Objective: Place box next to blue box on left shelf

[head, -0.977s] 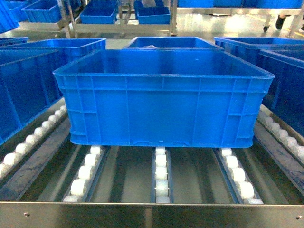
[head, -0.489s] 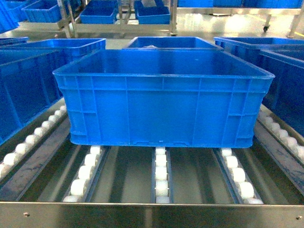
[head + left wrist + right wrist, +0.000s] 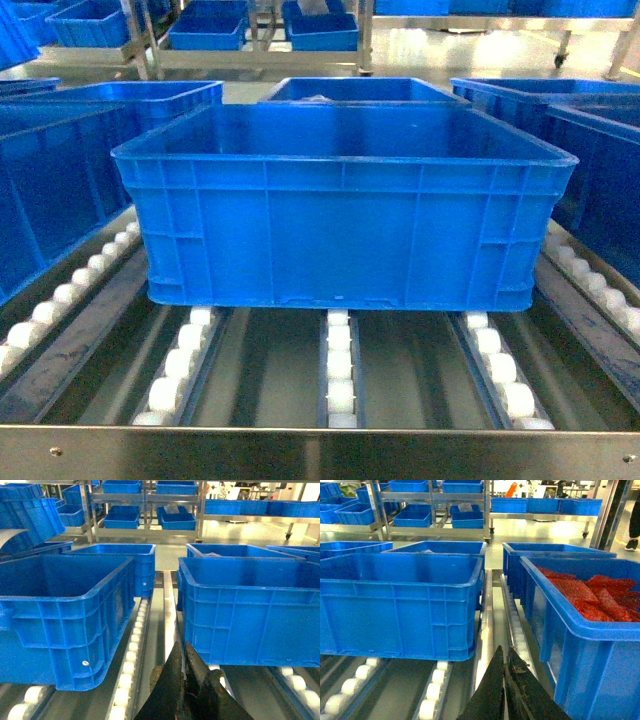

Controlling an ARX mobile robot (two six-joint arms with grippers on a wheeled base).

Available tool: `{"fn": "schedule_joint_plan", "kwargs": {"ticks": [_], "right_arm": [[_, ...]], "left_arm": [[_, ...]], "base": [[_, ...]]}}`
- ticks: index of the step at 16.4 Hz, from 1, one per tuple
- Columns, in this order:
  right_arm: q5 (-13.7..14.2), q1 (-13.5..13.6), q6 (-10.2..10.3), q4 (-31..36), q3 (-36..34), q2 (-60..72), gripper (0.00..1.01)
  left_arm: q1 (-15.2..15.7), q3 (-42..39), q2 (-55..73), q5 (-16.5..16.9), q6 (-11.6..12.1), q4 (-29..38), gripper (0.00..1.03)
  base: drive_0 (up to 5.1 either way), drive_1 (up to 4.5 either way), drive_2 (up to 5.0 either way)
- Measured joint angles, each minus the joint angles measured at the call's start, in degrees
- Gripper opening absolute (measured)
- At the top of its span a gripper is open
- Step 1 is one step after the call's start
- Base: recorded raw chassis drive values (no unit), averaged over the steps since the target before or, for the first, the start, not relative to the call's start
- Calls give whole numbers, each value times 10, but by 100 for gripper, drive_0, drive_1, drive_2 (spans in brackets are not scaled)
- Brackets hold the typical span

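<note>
Head view: crate (image 3: 340,205) sits square on the roller tracks of the left shelf (image 3: 340,370), set back from the steel front lip (image 3: 320,452), neighbour blue crate (image 3: 60,180) just beside it on the left. Left gripper (image 3: 186,680) and right gripper (image 3: 502,677) both clear of the crate, fingers pressed together, holding nothing. Placement looks done — judgement only. Next: pull both arms straight back from the crate, no contact with its walls.

Box (image 3: 340,215): ribbed, slightly glossy blue plastic. Left shelf (image 3: 320,452): brushed grey metal, dull sheen; smooth white plastic rollers (image 3: 340,365) are fitted.
</note>
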Motion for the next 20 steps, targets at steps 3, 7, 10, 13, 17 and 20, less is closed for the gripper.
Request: {"fn": "schedule_joint_plan", "kwargs": {"ticks": [3,7,10,13,17,20], "right_arm": [[0,0,0,-33,0,-33,2],[-2,0,0,-137,0,-130,2],[-1,0,0,-138,0,-130,2],[-1,0,-1,-137,0,-130,55],[-1,0,-1,-136,0,-130,100],[-1,0,-1,-137,0,-130,98]], "left_arm": [[0,0,-36,0,0,-37,2],[0,1,-136,0,0,-134,2],[0,0,-136,0,0,-146,2],[0,0,-136,0,0,-147,54],[0,0,-136,0,0,-147,100],[0,0,-136,0,0,-147,98]], "base": [[0,0,0],[0,0,0],[0,0,0],[0,0,0],[0,0,0],[0,0,0]]}}
